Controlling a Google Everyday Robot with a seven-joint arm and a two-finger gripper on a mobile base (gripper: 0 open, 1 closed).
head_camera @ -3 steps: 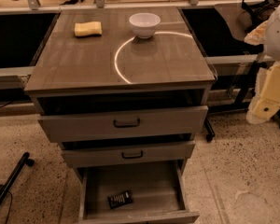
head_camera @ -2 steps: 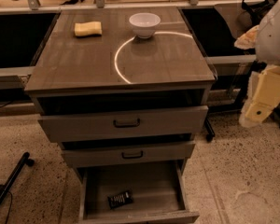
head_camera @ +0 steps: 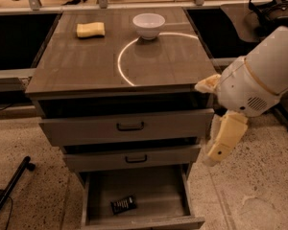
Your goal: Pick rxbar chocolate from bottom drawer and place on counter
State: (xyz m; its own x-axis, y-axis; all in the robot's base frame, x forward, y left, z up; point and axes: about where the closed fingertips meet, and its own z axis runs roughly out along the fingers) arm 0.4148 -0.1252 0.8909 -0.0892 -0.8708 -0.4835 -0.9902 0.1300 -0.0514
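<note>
The rxbar chocolate is a small dark wrapped bar lying flat on the floor of the bottom drawer, left of its middle. The bottom drawer is pulled out and open. The counter is the grey-brown cabinet top with a bright curved light arc. My gripper hangs at the end of the white arm, just off the cabinet's right side, level with the two upper drawers. It is above and to the right of the bar, well apart from it, and holds nothing that I can see.
A yellow sponge and a white bowl sit at the back of the counter. The two upper drawers with black handles are slightly ajar. A black leg lies on the speckled floor at left. A dark chair stands behind right.
My arm and gripper have swung in from the right edge of the view toward the cabinet's right side and lower. The bar, sponge and bowl have not moved.
</note>
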